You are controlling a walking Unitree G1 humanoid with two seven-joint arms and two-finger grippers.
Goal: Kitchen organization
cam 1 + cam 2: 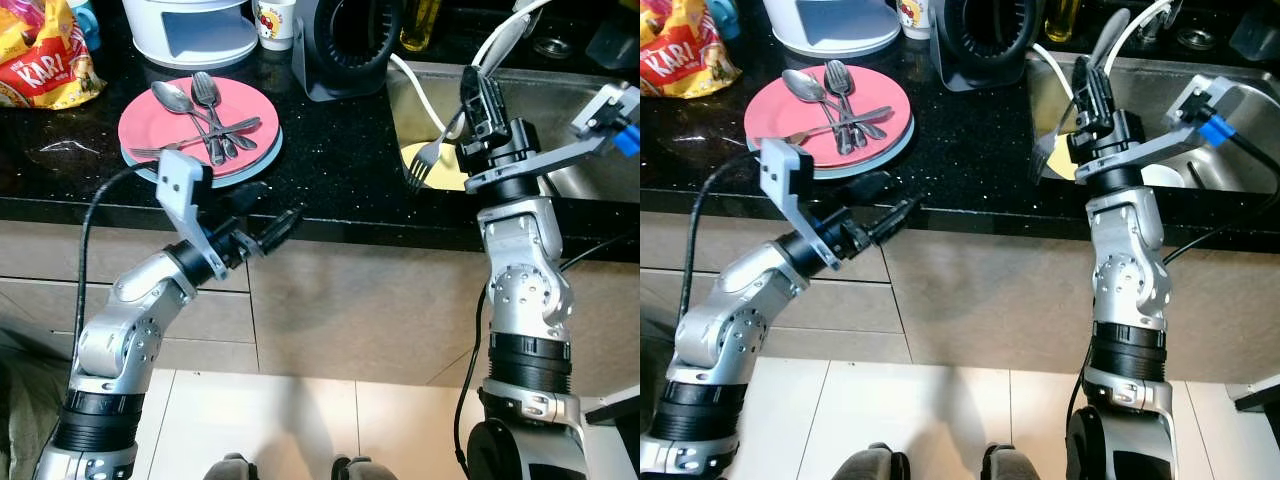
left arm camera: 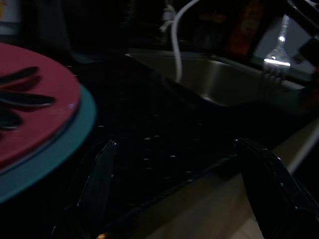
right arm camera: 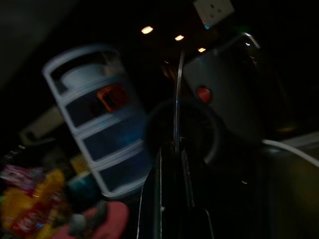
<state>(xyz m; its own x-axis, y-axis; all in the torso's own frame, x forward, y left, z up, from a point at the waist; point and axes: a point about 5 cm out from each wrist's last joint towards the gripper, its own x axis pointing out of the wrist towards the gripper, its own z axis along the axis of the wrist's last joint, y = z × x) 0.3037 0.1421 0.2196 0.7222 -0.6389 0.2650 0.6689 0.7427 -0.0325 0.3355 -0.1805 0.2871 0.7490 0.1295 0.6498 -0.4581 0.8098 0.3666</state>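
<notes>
- Fork (image 1: 428, 158) is pinched in the closed right hand (image 1: 487, 103), above the sink's (image 1: 560, 110) near-left corner, with a yellow plate (image 1: 448, 172) just under its tines.
- Its long axis slants: tines low and pointing toward the surface's front edge, handle rising away past the fingers.
- Pink plate lies on the dark surface (image 1: 340, 150) well to the left of the sink, already carrying spoons and forks (image 1: 205, 115).
- Left hand (image 1: 262, 227) hovers open and empty at the surface's front edge, just beside the pink plate's near rim, so it is the nearer one.
- My judgement: the fork must travel leftward across bare surface, either carried by the right arm or passed over.
</notes>
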